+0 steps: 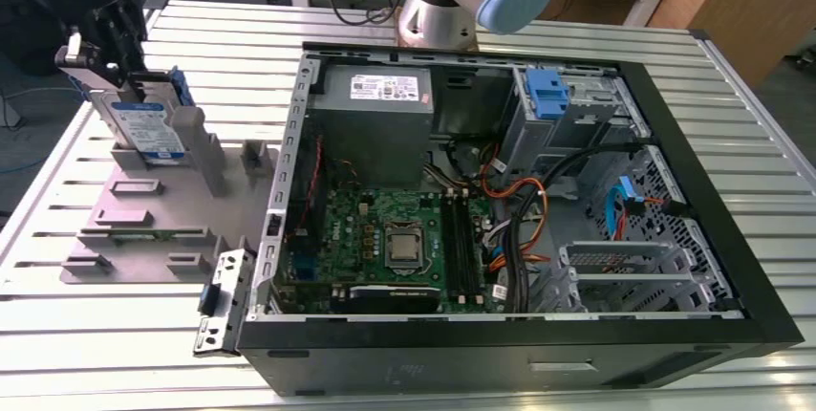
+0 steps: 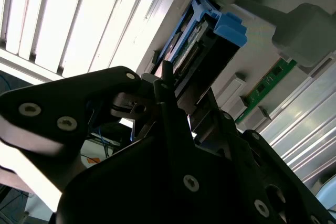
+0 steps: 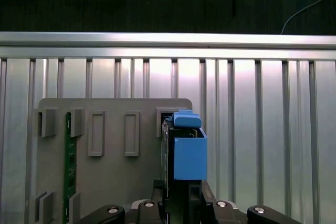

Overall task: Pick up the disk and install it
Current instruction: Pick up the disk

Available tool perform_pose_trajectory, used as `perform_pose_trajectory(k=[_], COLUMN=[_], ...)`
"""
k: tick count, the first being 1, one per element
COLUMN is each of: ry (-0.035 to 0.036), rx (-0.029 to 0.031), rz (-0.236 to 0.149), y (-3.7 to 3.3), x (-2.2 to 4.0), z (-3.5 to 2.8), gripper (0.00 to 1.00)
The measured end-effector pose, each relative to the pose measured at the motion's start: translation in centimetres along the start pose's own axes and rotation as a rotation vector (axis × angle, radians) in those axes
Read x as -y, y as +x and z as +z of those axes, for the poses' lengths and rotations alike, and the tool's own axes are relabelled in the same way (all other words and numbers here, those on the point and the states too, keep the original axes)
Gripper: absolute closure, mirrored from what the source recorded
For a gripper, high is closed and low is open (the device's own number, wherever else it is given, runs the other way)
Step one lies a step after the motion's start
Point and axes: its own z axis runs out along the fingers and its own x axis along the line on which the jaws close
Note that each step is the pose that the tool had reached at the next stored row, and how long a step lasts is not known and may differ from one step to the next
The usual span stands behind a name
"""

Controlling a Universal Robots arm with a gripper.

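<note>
Hand tight on upright disk

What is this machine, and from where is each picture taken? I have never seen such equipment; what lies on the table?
It is a robot arm with a claw. The exterior view comes from a camera off the arm; both wrist views come from cameras riding on it. On the slatted metal table lie an open computer case and a grey holder. The disk stands upright in the holder, the claw at its top. Whether the claw grips it, I cannot tell.
</note>
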Motion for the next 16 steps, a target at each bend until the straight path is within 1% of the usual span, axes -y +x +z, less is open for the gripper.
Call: perform_pose_trajectory(k=[6,9,16], ry=[0.0000,-0.0001,0.0000], rx=[-0.0001,-0.0001,-0.0001], rz=[0.000,0.000,0.000], y=[0.02,0.04,0.06], x=[0.00,0.00,0.00], z=[0.00,-0.01,-0.01], gripper=[0.62,0.65,0.65])
